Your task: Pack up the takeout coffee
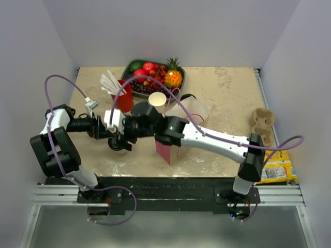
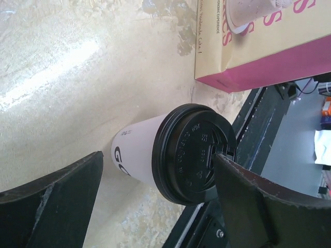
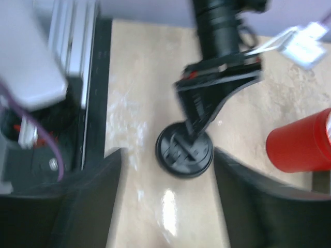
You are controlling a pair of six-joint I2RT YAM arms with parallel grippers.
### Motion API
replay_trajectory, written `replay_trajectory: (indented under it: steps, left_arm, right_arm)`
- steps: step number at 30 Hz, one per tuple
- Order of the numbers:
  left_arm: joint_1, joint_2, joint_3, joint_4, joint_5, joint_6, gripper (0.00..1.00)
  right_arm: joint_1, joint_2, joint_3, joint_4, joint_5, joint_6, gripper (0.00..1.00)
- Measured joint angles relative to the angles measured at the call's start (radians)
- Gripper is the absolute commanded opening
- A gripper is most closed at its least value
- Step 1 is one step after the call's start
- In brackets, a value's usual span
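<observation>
The takeout coffee [image 1: 118,146], a white paper cup with a black lid, stands near the table's front edge. In the left wrist view it [image 2: 176,155] sits between my left gripper's [image 2: 158,160] open jaws; one finger [image 2: 269,201] is at the lid's rim, the other [image 2: 51,196] stands apart from the cup wall. My left gripper [image 1: 116,136] reaches it from the left. My right gripper [image 1: 128,129] hovers above, open and empty. In the right wrist view the lid [image 3: 184,151] lies below my right gripper [image 3: 168,155], partly hidden by the left gripper.
A pink and cream paper bag [image 1: 168,150] stands just right of the cup, also in the left wrist view [image 2: 258,46]. Behind are a red cup with straws [image 1: 123,98], a lidless white cup [image 1: 157,99] and a fruit tray [image 1: 155,72]. A cardboard carrier [image 1: 262,124] is at the right.
</observation>
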Motion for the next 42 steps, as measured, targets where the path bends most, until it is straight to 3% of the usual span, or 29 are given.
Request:
replay_trajectory:
  steps: [1,2,12,22,23,24,26,27,30,36,42]
  left_arm:
    - [0.000,-0.008,-0.004,0.008,-0.001,-0.006,0.91]
    - [0.000,-0.016,-0.006,0.014,-0.002,-0.013,0.91]
    - [0.000,-0.054,-0.008,0.050,-0.019,-0.039,0.91]
    - [0.000,-0.062,-0.036,0.003,-0.037,0.010,0.92]
    - [0.000,-0.064,-0.040,0.003,-0.039,0.013,0.92]
    - [0.000,-0.065,-0.044,0.003,-0.041,0.015,0.92]
    - [0.000,-0.064,-0.050,0.003,-0.043,0.018,0.92]
    - [0.000,-0.064,-0.050,0.000,-0.043,0.020,0.92]
    - [0.000,-0.063,-0.050,-0.008,-0.042,0.036,0.92]
    - [0.000,-0.052,-0.050,-0.050,-0.042,0.082,0.91]
    - [0.000,-0.001,-0.049,-0.084,-0.043,0.121,0.90]
  right_arm:
    - [0.029,-0.026,-0.042,-0.006,0.017,-0.036,0.10]
    - [0.049,-0.050,-0.092,-0.010,0.034,-0.069,0.00]
    - [0.012,-0.119,-0.490,-0.067,0.254,-0.191,0.00]
    - [-0.032,-0.122,-0.564,-0.009,0.374,-0.223,0.00]
    - [-0.048,-0.122,-0.564,-0.006,0.380,-0.222,0.01]
    - [-0.066,-0.122,-0.563,-0.005,0.386,-0.216,0.21]
    - [-0.097,-0.120,-0.548,-0.020,0.360,-0.194,0.43]
    - [-0.110,-0.119,-0.530,-0.034,0.338,-0.178,0.60]
    - [-0.132,-0.104,-0.434,-0.055,0.234,-0.101,0.73]
    - [-0.138,-0.005,-0.234,0.033,-0.055,0.140,0.79]
    - [-0.157,0.155,-0.108,0.105,-0.198,0.371,0.77]
